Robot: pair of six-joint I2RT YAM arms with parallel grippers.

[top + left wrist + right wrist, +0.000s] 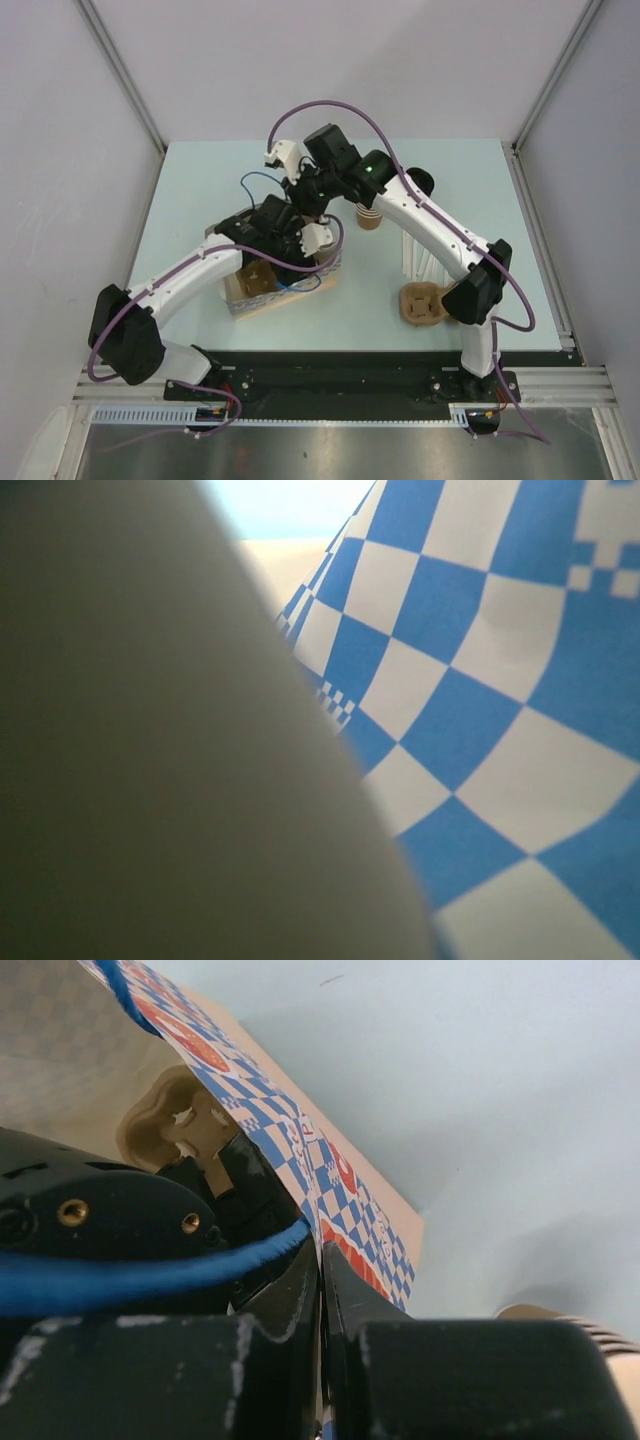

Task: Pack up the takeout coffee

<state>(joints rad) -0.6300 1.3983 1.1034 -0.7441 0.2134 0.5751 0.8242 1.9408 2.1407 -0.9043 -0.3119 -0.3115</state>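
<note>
Right wrist view: right pincer [320,1290] closed on the rim of the checkered paper bag [350,1200], with the blue-and-white wall running down into the thin gap between its fingers.

Bag contents: one moulded pulp cup carrier [172,1125], lying inside at upper left of the frame.

Left pincer [300,238]: at the bag mouth near the centre of the top view. It is open, though its own camera shows only blurred paper.

Takeout coffee: no lidded cup can be made out in any view. It is probably hidden behind the arms, so its location and look cannot be told.

Also on the surface [200,190]: a stack of lidless cups [370,220] right of centre, and a second carrier [422,305] at lower right.

Step in hand, as judged: spreading the bag mouth.

Handling note: pull the two rims apart gently, since the thin paper may tear. Hold the mouth wide and the bag upright, so a cup can drop straight into a carrier socket.
</note>
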